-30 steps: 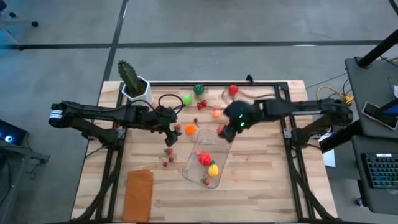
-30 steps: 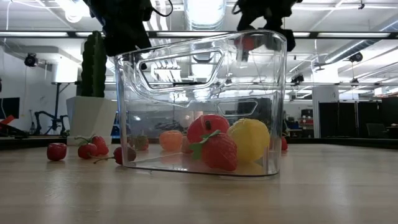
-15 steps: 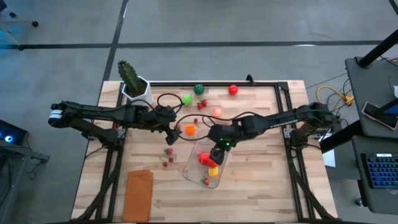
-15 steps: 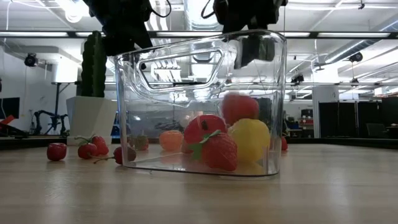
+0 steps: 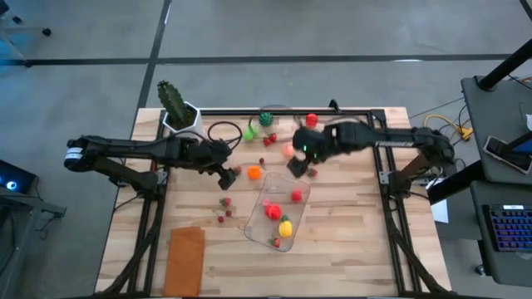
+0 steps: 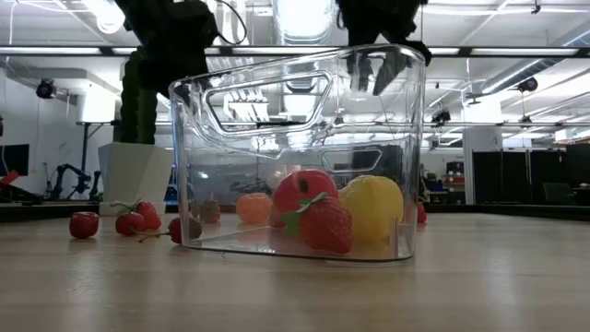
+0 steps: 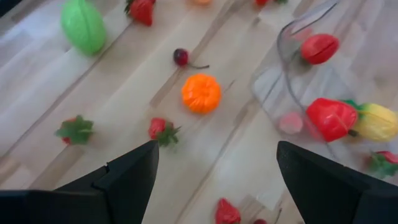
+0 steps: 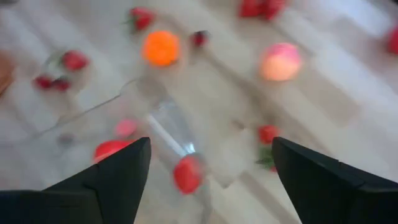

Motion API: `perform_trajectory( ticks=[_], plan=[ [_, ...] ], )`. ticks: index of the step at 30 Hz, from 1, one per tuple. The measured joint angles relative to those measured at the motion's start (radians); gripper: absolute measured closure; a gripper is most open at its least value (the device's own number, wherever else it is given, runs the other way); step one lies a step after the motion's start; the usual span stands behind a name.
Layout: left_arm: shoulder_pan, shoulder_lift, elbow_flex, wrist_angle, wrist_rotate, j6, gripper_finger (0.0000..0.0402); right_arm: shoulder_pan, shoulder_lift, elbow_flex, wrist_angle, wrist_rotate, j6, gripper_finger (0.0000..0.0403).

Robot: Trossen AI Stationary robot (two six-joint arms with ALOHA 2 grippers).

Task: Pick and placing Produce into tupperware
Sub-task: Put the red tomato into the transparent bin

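While the tub sits near the middle of the table, I count only a few pieces inside it: a red one, a small pink one beside it, a yellow one, a small strawberry near the close end and another red piece by the far wall. By my reckoning the job is well short of half done. Out on the wood I can see an orange fruit, a light green piece, a dark green piece, a red ball, a pink-orange peach, and a scatter of cherries and strawberries. My right gripper hovers just beyond the tub's far end, its fingers spread wide with nothing between them, so I judge it free to fetch another piece. My left gripper hangs beside the orange fruit, fingers equally wide and empty in its wrist view; that fruit looks like its likeliest pick. Both arms have plenty left to collect, mostly toward the far edge.
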Motion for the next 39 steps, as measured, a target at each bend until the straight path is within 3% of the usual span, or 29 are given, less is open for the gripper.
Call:
perform_trajectory(
  ticks=[7,14,24,35,39],
  plan=[
    [0.087,-0.001,-0.002,-0.033,0.003,0.104,0.0091,-0.259,0.036,-0.011,0.000,-0.007,-0.063,0.0078],
    [0.226,0.008,-0.005,-0.028,-0.007,0.278,0.0091,-0.423,0.123,-0.012,0.004,-0.008,-0.098,0.0080],
    [0.352,0.047,-0.014,0.064,0.003,0.374,0.0091,-0.513,0.264,-0.013,0.046,-0.019,-0.155,0.0087],
    [0.370,0.112,-0.014,0.085,0.010,0.311,0.0091,-0.657,0.396,0.028,0.079,-0.019,-0.249,0.0087],
    [0.370,0.126,-0.014,0.085,0.012,0.268,0.0091,-0.695,0.435,0.076,0.090,-0.096,-0.290,0.0083]
  ],
)
